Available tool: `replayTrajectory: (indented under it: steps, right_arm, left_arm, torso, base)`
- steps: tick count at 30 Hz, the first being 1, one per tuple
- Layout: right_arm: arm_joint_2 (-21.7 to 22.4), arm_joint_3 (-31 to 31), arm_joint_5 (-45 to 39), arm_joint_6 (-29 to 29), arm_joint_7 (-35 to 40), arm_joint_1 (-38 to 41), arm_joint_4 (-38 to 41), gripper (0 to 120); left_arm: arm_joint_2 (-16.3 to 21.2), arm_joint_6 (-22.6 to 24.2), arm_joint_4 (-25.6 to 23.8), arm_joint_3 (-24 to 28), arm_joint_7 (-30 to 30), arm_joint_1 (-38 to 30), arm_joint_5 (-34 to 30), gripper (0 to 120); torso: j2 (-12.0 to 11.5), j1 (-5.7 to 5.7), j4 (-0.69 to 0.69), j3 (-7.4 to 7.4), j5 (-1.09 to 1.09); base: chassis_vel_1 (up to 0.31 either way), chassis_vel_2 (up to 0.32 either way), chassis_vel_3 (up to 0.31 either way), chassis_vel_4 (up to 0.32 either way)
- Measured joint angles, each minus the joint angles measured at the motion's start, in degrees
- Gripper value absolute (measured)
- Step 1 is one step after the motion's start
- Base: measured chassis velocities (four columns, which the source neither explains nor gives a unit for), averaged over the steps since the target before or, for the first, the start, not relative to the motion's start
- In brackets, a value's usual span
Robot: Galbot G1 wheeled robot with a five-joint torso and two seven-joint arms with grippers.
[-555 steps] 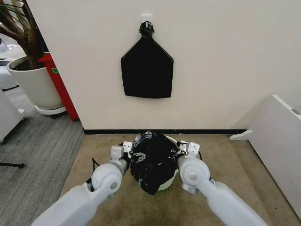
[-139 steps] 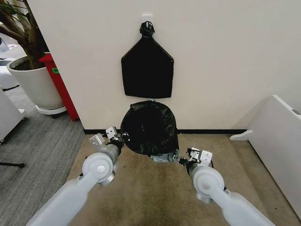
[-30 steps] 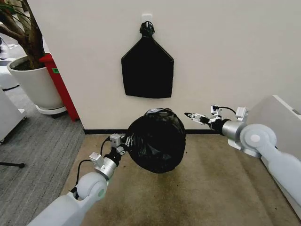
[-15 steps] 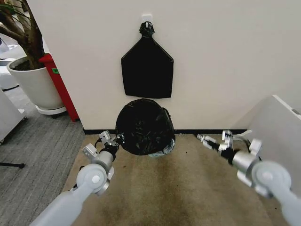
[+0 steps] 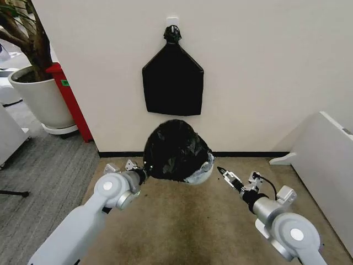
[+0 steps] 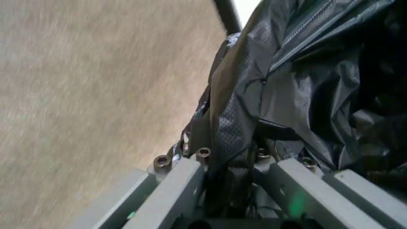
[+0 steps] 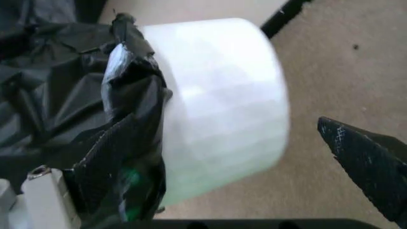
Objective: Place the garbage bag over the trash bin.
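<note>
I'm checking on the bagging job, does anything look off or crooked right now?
Yes. The garbage bag hangs bunched over one side of the tilted trash bin, leaving its white wall bare. The left gripper pinches the bag; the right gripper hangs open nearby.

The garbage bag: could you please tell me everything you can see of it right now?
The garbage bag is thin, glossy, crinkled black plastic, bunched over the trash bin, whose white side shows bare. It is held above the carpet near the wall. The left gripper is shut on a fold; the right gripper is apart from it.
</note>
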State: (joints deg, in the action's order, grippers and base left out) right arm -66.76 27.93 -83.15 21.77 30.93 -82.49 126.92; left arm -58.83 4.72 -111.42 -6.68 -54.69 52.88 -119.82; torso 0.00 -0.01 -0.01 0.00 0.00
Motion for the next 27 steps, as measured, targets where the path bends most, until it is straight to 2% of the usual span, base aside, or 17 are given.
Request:
replayTrajectory:
  steps: [12, 15, 22, 27]
  right_arm:
    - [-1.10, -0.64, 3.66, 0.13, 2.02, 0.51, -2.68, 100]
    - [-1.40, -0.17, 3.42, 0.02, 2.79, 0.59, -1.99, 100]
    - [-1.90, -0.79, 1.70, -0.22, 2.97, -1.31, 4.87, 100]
    - [-2.70, -2.72, 2.83, 0.17, 1.98, -1.57, 3.47, 100]
  left_arm:
    - [-0.50, 0.47, 0.42, 0.80, -0.24, -0.16, 2.40, 1]
    - [-0.52, 0.47, 0.53, 0.81, -0.07, -0.23, 2.72, 1]
    - [-1.05, 0.39, 1.61, 1.28, -0.26, -0.71, 4.23, 1]
    - [-1.71, 0.33, 1.60, 1.47, -0.44, -0.84, 4.50, 1]
  torso:
    - [0.00, 0.00, 0.01, 0.00, 0.01]
    - [0.00, 0.00, 0.01, 0.00, 0.01]
    - [0.00, 0.00, 0.00, 0.00, -0.02]
    - [0.00, 0.00, 0.00, 0.00, 0.00]
  base:
    - [0.000, 0.000, 0.000, 0.000]
    - [0.000, 0.000, 0.000, 0.000]
    - [0.000, 0.000, 0.000, 0.000]
    - [0.000, 0.000, 0.000, 0.000]
